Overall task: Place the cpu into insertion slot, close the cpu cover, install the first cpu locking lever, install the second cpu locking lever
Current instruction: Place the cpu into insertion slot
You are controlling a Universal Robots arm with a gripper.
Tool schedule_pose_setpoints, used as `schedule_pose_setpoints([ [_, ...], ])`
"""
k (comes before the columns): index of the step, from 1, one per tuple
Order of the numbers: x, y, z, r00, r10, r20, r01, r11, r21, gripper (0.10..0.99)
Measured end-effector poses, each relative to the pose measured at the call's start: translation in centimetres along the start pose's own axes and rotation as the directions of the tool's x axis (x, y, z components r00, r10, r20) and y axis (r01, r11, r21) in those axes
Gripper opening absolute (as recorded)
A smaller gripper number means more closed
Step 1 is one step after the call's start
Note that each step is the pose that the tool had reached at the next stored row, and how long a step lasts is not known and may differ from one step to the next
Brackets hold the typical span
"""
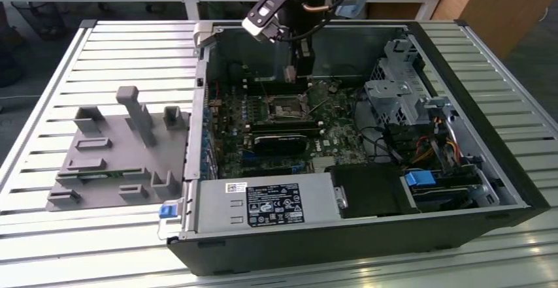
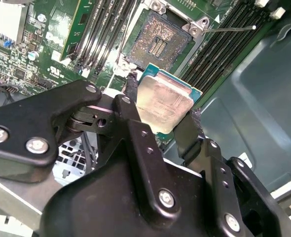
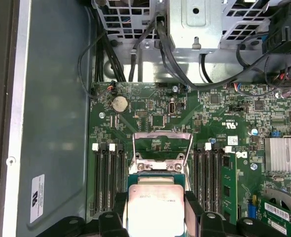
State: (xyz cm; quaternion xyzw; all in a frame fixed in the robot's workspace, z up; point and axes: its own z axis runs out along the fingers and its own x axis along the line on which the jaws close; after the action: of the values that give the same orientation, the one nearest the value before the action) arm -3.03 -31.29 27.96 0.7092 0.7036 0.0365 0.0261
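Observation:
My gripper (image 1: 292,74) reaches down into the open computer case (image 1: 488,138) and is shut on the cpu (image 2: 164,101), a small square chip with a pale metal face. The black fingers (image 2: 128,106) press on two opposite edges of the chip. In the second wrist view the insertion slot (image 2: 158,42) is a dark bare square socket on the green board, a short way beyond the chip. In the exterior view the insertion slot (image 1: 286,110) lies just below the gripper. The first wrist view has the cpu (image 3: 155,207) above the socket, with the cpu cover (image 3: 163,134) raised open. A thin locking lever (image 2: 229,28) sticks out beside the socket.
Long black memory slots (image 3: 108,177) flank the socket on both sides. A grey labelled power supply box (image 1: 261,203) sits at the case's near side, and a metal drive cage (image 1: 401,92) with cables at the exterior view's right. A grey fixture (image 1: 114,151) rests on the slatted table.

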Motion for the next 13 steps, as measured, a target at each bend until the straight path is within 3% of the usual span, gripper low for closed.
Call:
schedule_pose_setpoints([
  [4, -0.22, -0.08, 0.13, 0.9995, -0.032, -0.0028, 0.032, 0.9995, 0.000, 0.541],
  [13, -0.64, -0.64, 0.67, 0.9993, -0.038, -0.0035, 0.038, 0.9993, 0.000, 0.541],
])
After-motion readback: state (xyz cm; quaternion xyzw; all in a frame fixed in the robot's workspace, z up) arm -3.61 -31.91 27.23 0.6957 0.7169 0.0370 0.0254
